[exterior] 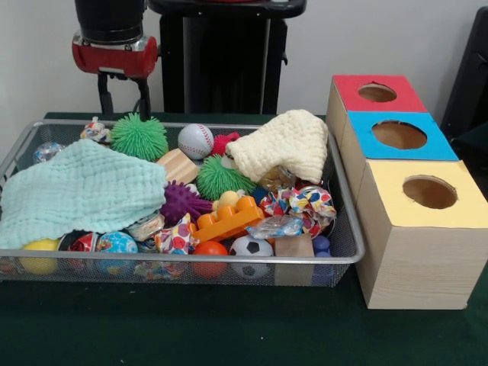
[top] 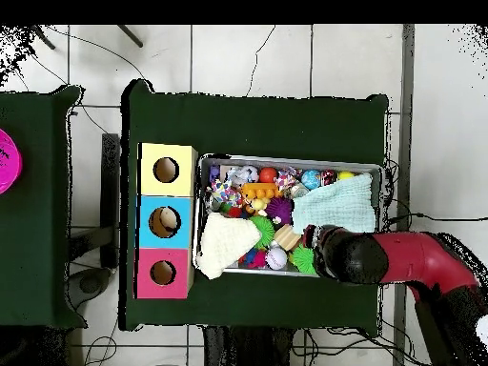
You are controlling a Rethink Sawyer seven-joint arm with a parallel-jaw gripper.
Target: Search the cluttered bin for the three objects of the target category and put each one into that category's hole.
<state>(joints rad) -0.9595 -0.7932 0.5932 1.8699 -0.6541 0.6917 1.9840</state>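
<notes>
A: Where does the gripper point(exterior: 122, 95) stand?

B: Above the far rim of the wire bin point(exterior: 345, 229), just behind the green spiky ball point(exterior: 139, 136). Two thin black fingers hang apart with nothing between them, so I read it as released and empty. From overhead the red arm's point(top: 419, 259) wrist covers that corner.

A: And the target things?

B: The task names no category, so any could count: the baseball point(exterior: 196, 140), the soccer ball point(exterior: 251, 247), the purple spiky ball point(exterior: 181, 201), the orange block point(exterior: 227, 219). All are in the bin; nothing has reached the holes.

A: Why do the cloths matter?

B: The mint cloth point(exterior: 80, 191) drapes over one end and the cream cloth point(exterior: 282, 143) over the far corner beside the boxes, each hiding whatever lies beneath. A yellow ball point(exterior: 38, 254) peeks from under the mint one.

A: The boxes?

B: Red box point(exterior: 375, 93), blue box point(exterior: 398, 135) and yellow box point(exterior: 428, 192) sit in a row against the bin, holes upward, within easy reach. The blue hole possibly holds something pale overhead; I cannot be sure.
</notes>
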